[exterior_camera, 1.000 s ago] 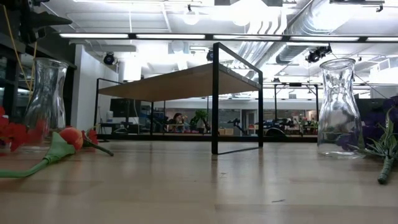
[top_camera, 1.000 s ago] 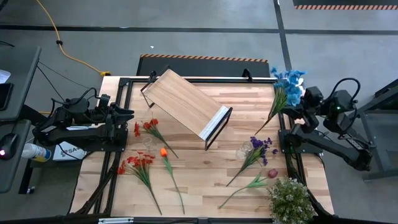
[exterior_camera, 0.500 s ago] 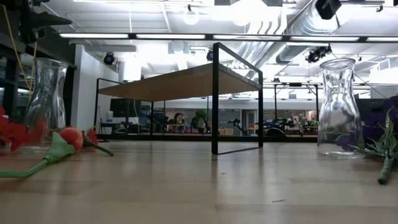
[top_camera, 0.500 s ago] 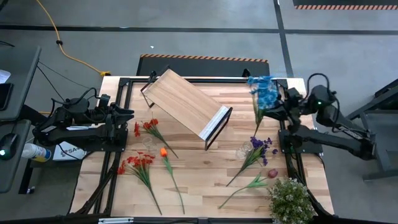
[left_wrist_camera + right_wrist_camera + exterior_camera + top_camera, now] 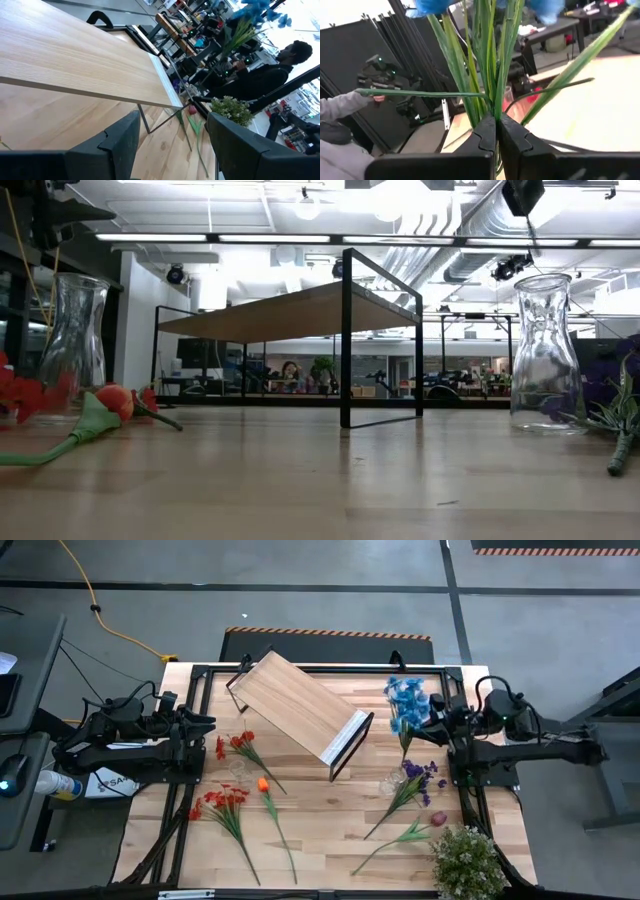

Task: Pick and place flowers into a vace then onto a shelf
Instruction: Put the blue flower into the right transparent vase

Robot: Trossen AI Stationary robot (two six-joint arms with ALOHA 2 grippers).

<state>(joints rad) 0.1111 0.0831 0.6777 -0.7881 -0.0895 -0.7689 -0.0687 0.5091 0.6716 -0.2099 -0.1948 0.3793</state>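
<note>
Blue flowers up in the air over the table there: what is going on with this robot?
The right gripper is shut on the stems of the blue flowers and holds them above the table's right side, near a clear vase. The left gripper waits open at the table's left edge. The red sprays, orange tulip, purple blooms and pink rose lie on the table; the shelf stands in the middle.
</note>
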